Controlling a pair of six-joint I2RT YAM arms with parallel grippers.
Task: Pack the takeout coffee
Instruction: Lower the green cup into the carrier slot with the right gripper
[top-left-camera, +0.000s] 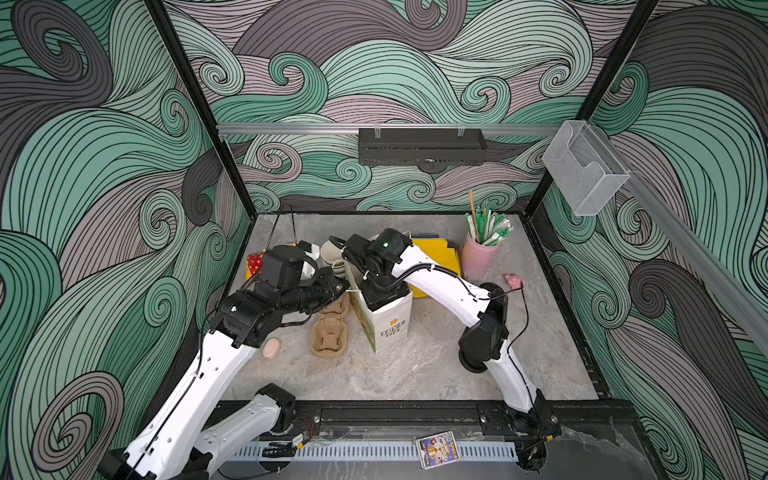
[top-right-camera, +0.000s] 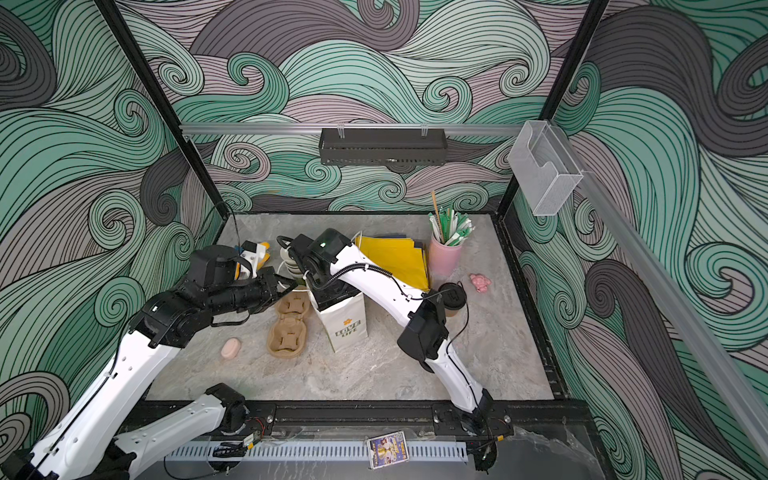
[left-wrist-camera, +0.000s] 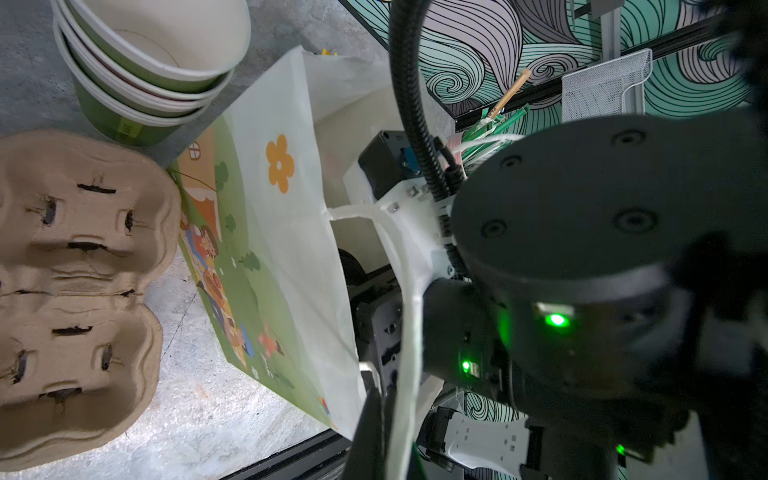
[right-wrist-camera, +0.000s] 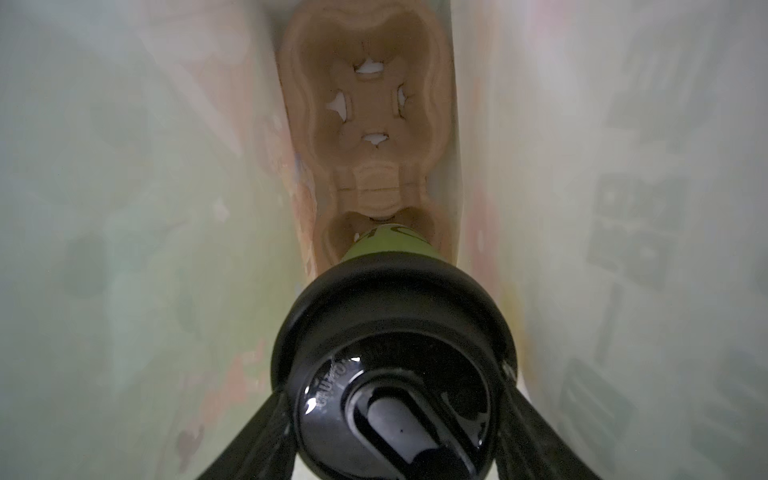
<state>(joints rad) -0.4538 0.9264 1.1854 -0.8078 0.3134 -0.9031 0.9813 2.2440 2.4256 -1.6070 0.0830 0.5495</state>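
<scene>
One lidded cup (right-wrist-camera: 392, 374) inside bag (top-left-camera: 390, 324), in right gripper (right-wrist-camera: 395, 386) grasp; left gripper (left-wrist-camera: 388, 432) tight on half-hidden handle (left-wrist-camera: 405, 316).

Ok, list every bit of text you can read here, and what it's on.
"LOVE LIFE": on the bag.
"CAUTION", faint and embossed: on the cup lid.
Too blurred to read: the card and the label on the cup stack.

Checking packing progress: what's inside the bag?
A cardboard cup carrier lies at the bottom, one pocket empty. A green lidded cup, gripped by the right fingers, is over the other. The bag floor beneath is hidden.
</scene>
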